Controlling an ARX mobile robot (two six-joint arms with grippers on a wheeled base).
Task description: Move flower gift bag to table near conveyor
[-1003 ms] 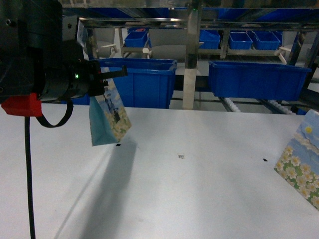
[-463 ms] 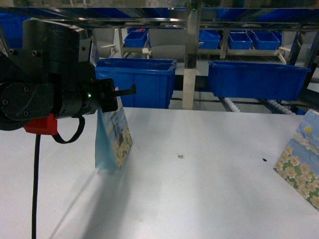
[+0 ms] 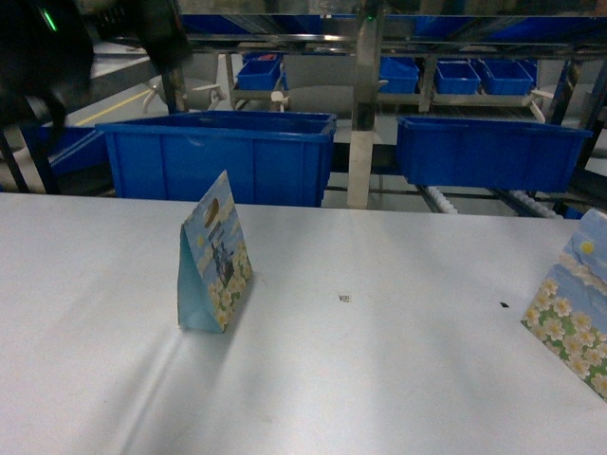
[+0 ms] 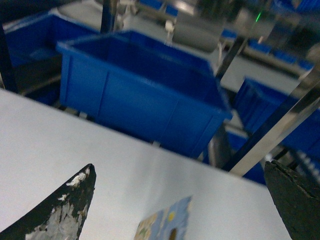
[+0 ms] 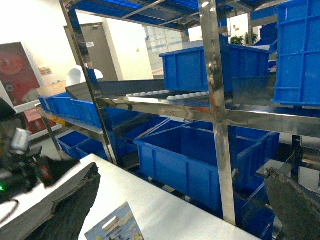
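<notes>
Blue bins (image 3: 228, 152) line the worktop's (image 3: 379, 379) far edge; our bag (image 3: 213, 256) stands upright near it, left of centre. Both tools (image 4: 180, 200) (image 5: 185, 210) gape wide, holding nothing.

Head view faces the table (image 3: 379, 379) level; both wrist views look out past the flower gift bag (image 3: 213, 261) to the blue bins.

blue bins (image 3: 220, 156) on steel racks (image 5: 220, 112), poss. a door (image 5: 88, 47) behind.

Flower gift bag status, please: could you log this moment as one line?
flower gift bag: upright on table, released | left gripper: open, above bag | right gripper: open
</notes>
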